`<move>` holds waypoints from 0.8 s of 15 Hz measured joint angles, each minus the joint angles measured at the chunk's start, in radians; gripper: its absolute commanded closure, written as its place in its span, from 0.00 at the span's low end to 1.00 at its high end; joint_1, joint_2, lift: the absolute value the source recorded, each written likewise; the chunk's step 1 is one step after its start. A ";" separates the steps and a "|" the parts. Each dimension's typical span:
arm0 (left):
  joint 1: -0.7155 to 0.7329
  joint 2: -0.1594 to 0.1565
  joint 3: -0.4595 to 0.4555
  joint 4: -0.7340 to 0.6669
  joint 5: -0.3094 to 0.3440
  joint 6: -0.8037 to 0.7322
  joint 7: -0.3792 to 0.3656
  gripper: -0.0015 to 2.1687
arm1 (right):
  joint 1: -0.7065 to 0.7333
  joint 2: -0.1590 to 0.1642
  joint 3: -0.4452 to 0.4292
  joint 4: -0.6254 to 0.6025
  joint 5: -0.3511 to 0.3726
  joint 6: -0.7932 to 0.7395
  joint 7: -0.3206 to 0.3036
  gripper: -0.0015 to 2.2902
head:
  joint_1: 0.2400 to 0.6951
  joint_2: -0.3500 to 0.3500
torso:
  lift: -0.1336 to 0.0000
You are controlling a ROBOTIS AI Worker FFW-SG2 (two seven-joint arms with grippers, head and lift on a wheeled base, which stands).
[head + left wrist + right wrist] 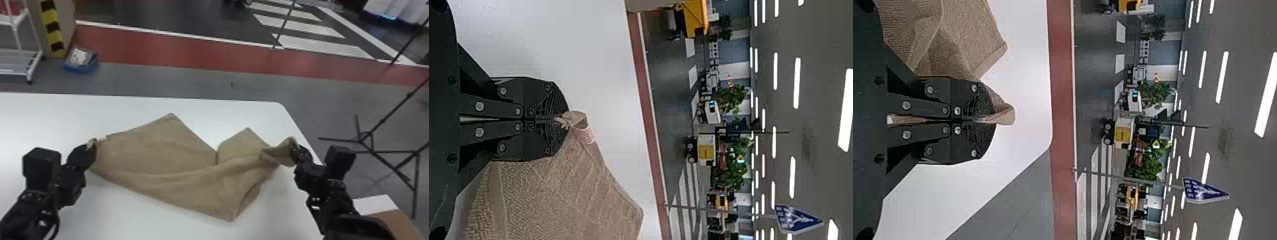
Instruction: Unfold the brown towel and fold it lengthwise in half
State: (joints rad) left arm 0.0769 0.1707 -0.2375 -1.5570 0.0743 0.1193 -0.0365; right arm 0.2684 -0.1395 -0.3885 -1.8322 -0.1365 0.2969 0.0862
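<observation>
Two holds: towel clamped in fingers of left gripper and right gripper.
Table: overlain by rumpled towel.
Twist: best eased out by even, level tension before folding.

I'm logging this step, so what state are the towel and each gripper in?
Brown towel: opened out but creased and uneven, bunched at its right end, not neatly folded in half.
Left gripper: shut on the towel's edge near a pink tag.
Right gripper: shut on the bunched end.
</observation>
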 measured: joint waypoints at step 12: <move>0.332 0.018 0.378 -0.652 0.001 0.058 0.107 0.78 | -0.011 -0.055 -0.015 -0.043 0.127 0.145 0.341 0.48 | 1.00 0.32 | 0.11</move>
State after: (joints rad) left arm 0.4094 0.1883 0.1410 -2.2095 0.0749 0.1777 0.0701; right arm 0.2577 -0.1947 -0.4035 -1.8750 -0.0096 0.4422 0.4275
